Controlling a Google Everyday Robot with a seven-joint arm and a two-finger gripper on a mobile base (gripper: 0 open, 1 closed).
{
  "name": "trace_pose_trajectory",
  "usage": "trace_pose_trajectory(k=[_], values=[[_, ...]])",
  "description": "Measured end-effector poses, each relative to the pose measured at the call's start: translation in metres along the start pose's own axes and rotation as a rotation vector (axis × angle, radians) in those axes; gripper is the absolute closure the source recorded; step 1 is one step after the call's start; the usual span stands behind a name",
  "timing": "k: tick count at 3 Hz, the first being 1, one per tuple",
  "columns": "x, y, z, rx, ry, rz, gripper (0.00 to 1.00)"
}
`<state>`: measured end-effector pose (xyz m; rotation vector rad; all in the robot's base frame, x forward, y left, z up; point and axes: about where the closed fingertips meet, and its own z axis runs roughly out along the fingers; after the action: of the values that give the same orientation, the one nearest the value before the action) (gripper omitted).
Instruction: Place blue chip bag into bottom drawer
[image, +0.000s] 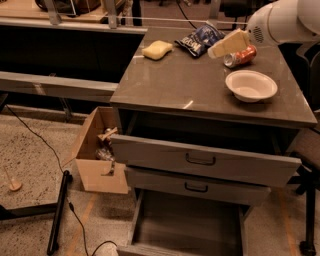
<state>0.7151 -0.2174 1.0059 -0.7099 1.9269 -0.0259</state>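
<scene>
The blue chip bag (200, 39) lies flat near the back edge of the cabinet top, dark navy with white lettering. My gripper (220, 49) reaches in from the upper right on a white arm; its pale tip hangs just right of the bag and left of the red can. The bottom drawer (187, 226) stands pulled far out at floor level, its grey inside bare.
A yellow sponge (157, 49) lies at the back left of the top (175, 85). A red soda can (241, 56) lies on its side beside a white bowl (251, 85). The top drawer (200, 159) is partly pulled out. A cardboard box (97, 152) stands left of the cabinet.
</scene>
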Motion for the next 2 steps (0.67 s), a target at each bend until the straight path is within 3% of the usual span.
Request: trace_pose_trajectory(k=[1, 2], values=[[0.000, 0.000, 0.000, -0.001, 0.000, 0.001, 0.00], [-0.002, -0.019, 0.029, 0.028, -0.067, 0.025, 0.00]])
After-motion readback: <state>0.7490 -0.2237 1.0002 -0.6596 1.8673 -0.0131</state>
